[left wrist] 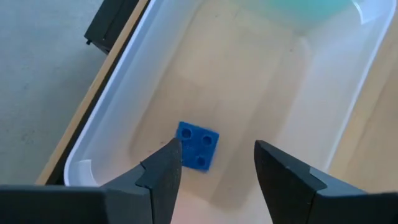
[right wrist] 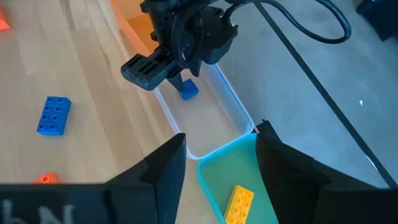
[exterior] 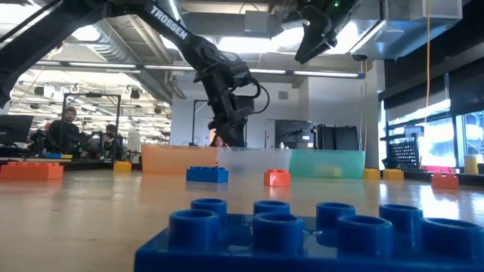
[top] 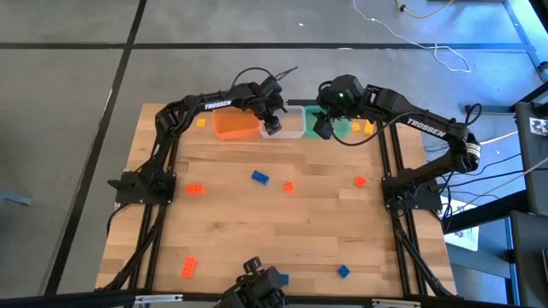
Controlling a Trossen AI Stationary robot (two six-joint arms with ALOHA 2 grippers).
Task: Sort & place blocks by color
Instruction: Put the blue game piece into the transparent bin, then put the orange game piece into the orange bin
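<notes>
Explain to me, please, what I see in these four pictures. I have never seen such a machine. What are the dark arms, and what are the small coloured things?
Two dark robot arms work at a wooden table, sorting toy blocks by colour. One picture looks straight down, one looks level across the tabletop, and two come from cameras on the arms' wrists.

At the table's far edge stand an orange tub, a clear tub and a green tub. The left gripper hangs open over the clear tub, where a small blue block lies, not held. The right gripper is open above the green tub, which holds a yellow block. Neither gripper holds anything.

More orange and blue blocks are scattered on the table, such as a long blue block.
</notes>
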